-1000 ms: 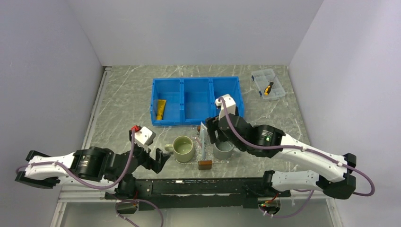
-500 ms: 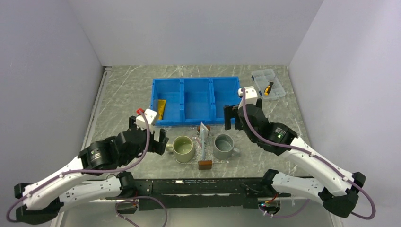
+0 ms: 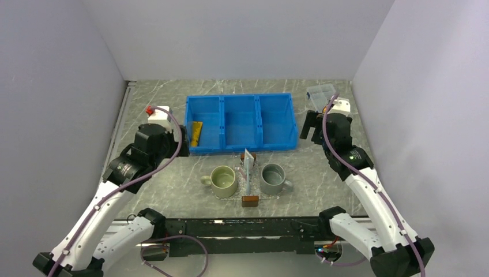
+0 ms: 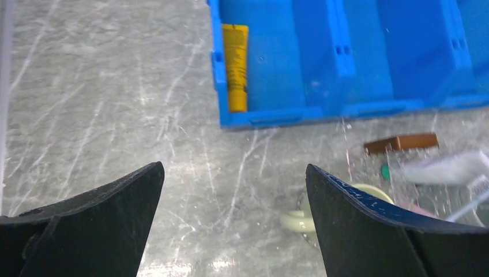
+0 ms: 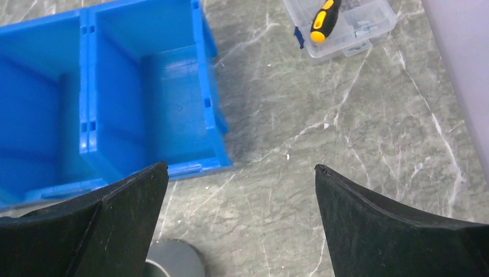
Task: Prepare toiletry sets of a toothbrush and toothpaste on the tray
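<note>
you're in a lab test cell: blank pale walls (image 3: 242,34) box in a grey marbled counter (image 3: 155,109); left arm (image 3: 112,193) and right arm (image 3: 377,196), both cabled, bolted to a black rail (image 3: 242,228); blue sorting bin (image 3: 242,96), clear parts box (image 3: 318,92) holding a screwdriver (image 5: 322,21).

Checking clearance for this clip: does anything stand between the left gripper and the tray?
From the side, partly: the green mug stands close beside the tray's left side, roughly between it and the open left gripper. From above, nothing visible covers the tray.
</note>
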`<state>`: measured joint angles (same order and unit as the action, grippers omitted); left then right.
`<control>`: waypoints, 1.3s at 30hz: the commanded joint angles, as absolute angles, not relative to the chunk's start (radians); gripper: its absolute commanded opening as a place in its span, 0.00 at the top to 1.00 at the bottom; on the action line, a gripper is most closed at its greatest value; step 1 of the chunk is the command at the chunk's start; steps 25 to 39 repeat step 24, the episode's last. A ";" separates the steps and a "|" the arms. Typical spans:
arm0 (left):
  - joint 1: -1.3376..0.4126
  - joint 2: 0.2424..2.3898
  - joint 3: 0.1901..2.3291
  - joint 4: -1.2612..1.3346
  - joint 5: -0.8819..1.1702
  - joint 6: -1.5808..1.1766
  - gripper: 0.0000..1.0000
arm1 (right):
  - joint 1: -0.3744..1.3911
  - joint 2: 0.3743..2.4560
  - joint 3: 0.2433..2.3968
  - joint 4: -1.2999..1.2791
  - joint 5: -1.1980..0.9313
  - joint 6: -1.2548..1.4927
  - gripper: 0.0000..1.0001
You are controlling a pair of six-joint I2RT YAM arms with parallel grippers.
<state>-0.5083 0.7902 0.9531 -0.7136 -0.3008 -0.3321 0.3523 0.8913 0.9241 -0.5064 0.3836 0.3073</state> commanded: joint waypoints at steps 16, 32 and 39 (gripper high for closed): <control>-0.361 0.653 0.923 -0.526 -0.344 -0.212 0.01 | 0.271 0.757 0.879 -0.421 0.448 0.419 0.00; -0.360 0.636 0.919 -0.543 -0.348 -0.215 0.01 | 0.271 0.713 0.836 -0.373 0.448 0.410 0.00; -0.360 0.636 0.919 -0.543 -0.348 -0.215 0.01 | 0.271 0.713 0.836 -0.373 0.448 0.410 0.00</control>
